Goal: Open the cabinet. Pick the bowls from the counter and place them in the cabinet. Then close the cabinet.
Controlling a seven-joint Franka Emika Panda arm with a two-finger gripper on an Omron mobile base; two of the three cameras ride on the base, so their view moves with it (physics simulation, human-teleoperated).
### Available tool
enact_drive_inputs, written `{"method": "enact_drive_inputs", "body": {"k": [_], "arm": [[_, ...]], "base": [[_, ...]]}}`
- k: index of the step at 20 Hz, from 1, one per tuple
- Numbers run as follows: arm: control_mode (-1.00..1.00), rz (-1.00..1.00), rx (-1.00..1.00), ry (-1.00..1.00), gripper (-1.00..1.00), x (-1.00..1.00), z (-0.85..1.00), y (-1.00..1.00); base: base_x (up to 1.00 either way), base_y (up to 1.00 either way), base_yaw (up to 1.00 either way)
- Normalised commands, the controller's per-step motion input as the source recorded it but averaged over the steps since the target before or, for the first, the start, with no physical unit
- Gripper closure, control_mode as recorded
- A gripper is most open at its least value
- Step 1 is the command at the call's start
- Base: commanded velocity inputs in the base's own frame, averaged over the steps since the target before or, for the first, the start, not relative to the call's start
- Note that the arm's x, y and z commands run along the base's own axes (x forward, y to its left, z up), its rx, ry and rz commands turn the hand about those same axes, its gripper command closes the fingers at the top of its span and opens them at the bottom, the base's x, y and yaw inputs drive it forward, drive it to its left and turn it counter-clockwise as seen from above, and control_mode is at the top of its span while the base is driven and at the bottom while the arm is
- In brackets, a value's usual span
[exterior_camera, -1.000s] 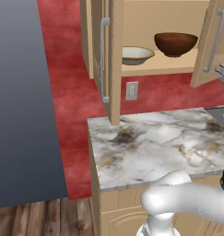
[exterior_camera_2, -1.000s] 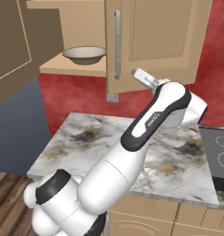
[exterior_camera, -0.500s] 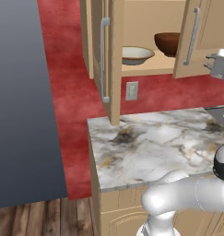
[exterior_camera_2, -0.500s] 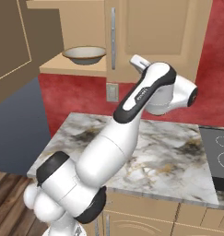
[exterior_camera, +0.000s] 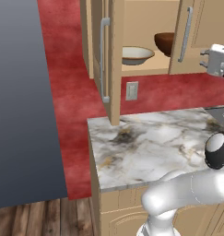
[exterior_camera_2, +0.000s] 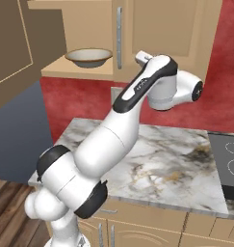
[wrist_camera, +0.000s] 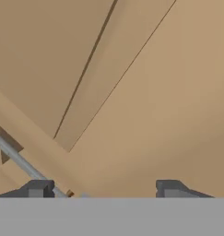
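The cabinet has its left door swung wide open and its right door partly shut. On its shelf sit the bowls: the cream one in plain sight, also seen as the cream bowl, and the dark brown one half hidden behind the right door. My gripper faces the right door's outer side. In the hand view my gripper is open, close to the door panel, with the silver handle running past its left fingertip. The marble counter has no bowls on it.
A dark stove top lies at the counter's right end. A wall socket is set in the red wall under the cabinet. A tall grey panel stands to the left, and the open left door juts out over the counter's left end.
The right door has swung further shut and covers more of the brown bowl. My hand moved left and up with it, and the jaws have spread wider.
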Motion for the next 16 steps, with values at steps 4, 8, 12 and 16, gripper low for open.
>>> {"method": "enact_drive_inputs", "body": {"k": [4, 8, 12, 16], "arm": [[-1.00, -0.08, -0.04, 0.00, -1.00, 0.57, -0.28, 0.00], [-1.00, -0.07, -0.06, 0.00, -1.00, 0.18, -0.30, -0.01], [-1.00, -0.06, -0.09, 0.00, -1.00, -0.20, -0.27, 0.00], [-1.00, -0.04, -0.10, -0.02, -1.00, -0.57, -0.19, 0.00]], "base": [[0.00, 0.00, 0.00], [0.00, 0.00, 0.00], [0.00, 0.00, 0.00], [0.00, 0.00, 0.00]]}}
